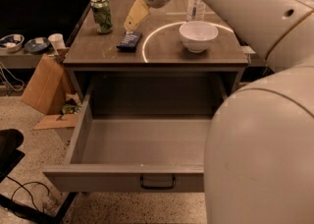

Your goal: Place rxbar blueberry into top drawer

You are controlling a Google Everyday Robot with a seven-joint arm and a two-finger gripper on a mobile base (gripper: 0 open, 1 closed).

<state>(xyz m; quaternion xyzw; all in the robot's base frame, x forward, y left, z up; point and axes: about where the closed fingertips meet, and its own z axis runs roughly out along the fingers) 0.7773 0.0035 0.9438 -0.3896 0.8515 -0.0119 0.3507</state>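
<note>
Bar: the bar [129, 40] lies flat on the cabinet top [167, 56], in its left half and nearer the front edge than the back. It is not yet in the drawer.
Gripper: the gripper [129, 27] hangs above the bar's back end, angled down toward it. Whether it is open or closed cannot be told, nor whether it touches the bar. It looks placed for a pick-up.
Drawer: the drawer [122, 179] is pulled well out below the top's front edge, likely so the bar can be dropped straight in. Its visible floor is bare. The robot's body hides its right front corner.
Can: a green can [101, 14] stands upright near the left edge, close behind the bar.
Bowl: a white bowl [198, 35] sits in the right half, well apart from the bar. Nothing shows inside it.
</note>
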